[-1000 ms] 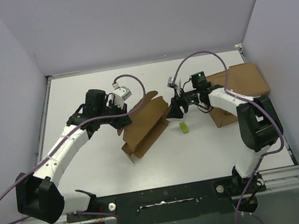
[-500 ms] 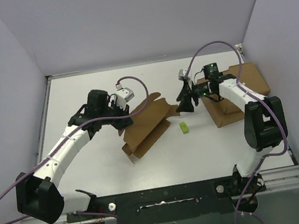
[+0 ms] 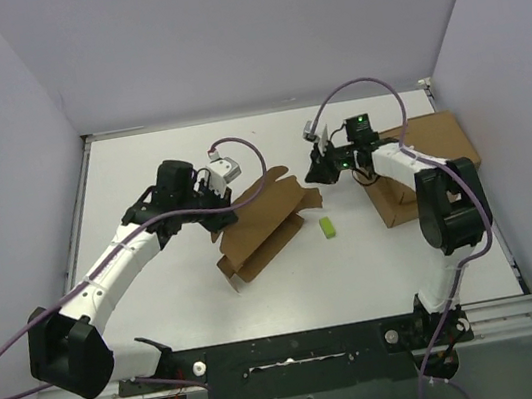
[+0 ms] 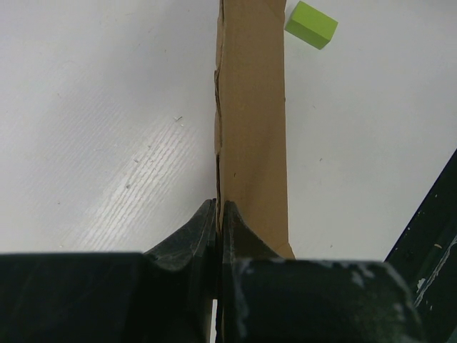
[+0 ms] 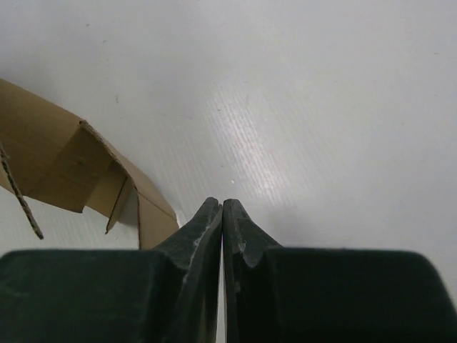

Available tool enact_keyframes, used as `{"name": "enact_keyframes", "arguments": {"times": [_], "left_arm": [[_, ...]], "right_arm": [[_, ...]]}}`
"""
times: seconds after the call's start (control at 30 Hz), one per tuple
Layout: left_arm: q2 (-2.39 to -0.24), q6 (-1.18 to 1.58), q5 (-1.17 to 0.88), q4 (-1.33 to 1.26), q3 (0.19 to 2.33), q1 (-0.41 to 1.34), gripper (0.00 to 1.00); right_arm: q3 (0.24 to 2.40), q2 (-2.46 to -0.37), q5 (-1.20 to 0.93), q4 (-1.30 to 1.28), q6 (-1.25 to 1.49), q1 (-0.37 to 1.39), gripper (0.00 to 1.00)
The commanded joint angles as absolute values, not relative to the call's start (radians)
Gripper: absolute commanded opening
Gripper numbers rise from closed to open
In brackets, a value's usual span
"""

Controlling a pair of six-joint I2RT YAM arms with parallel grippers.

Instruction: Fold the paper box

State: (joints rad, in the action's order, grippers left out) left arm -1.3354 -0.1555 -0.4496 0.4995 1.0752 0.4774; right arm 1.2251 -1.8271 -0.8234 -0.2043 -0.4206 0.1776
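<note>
The paper box (image 3: 262,222) lies half-folded at mid-table. Its far-left edge is pinched in the left gripper (image 4: 218,213), whose fingers hide the contact. A green block (image 3: 327,227) sits just beside it. Farther off, the right gripper (image 5: 222,209) is pressed together and empty, its arm partly covering a cardboard slab (image 3: 435,144).

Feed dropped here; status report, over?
Left gripper shut on paper box edge. Right gripper shut, empty, clear of box. Box partly folded. Green block beside it, not touching.

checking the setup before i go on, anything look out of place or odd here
A small green block lies loose on the table just right of the half-folded paper box, apart from it; it seems unrelated to folding. Nothing looks torn.
</note>
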Motion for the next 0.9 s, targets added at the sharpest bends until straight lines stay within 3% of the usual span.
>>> {"name": "enact_keyframes", "arguments": {"times": [0.0, 0.3, 0.87], "left_arm": [[-1.27, -0.174, -0.46, 0.477, 1.098, 0.483, 0.0], [-1.256, -0.177, -0.462, 0.453, 1.082, 0.483, 0.0], [-1.229, -0.191, -0.495, 0.451, 1.059, 0.499, 0.0]], "right_arm": [[1.22, -1.82, -0.922, -0.15, -0.53, 0.227, 0.03], [1.067, -1.705, -1.091, -0.245, -0.871, 0.226, 0.12], [1.092, -1.682, -1.14, -0.471, -1.057, 0.253, 0.33]]}}
